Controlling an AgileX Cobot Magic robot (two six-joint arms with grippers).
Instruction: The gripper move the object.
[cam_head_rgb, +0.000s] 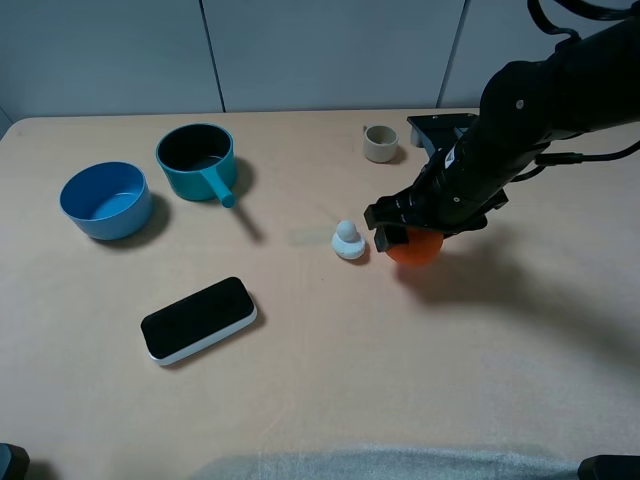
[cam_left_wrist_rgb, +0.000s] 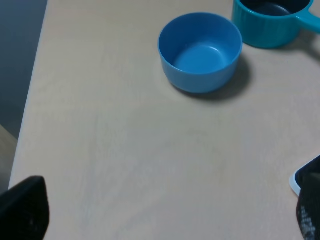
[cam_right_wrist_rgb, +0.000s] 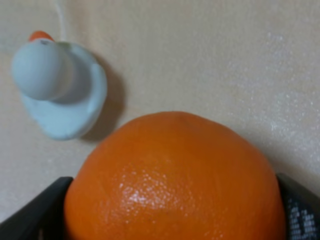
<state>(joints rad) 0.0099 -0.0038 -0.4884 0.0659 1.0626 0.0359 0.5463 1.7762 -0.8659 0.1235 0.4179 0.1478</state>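
Exterior high view, contents of table:

Item 1: right gripper, black, reaching down from the right side; jaws clenched on the mandarin; the right wrist view shows a dark finger pressed to either flank of the fruit.

Item 2: mandarin, round, bright orange, right of centre on the table; whether it rests on the surface or hangs just above it cannot be told.

Item 3: duck figure, pale blue-white, upright, just beside the mandarin on its left; not touching it.

Item 4: blue bowl, far left, nothing in it.

Item 5: teal pot, near the bowl on its right, handle pointing toward the table's middle.

Item 6: flat black device with white edge, lying front left.

Item 7: small beige cup, at the back, beside a black bracket.

Item 8: left gripper, seen in the left wrist view only; fingers spread wide, nothing between them; bowl and pot lie ahead of it.
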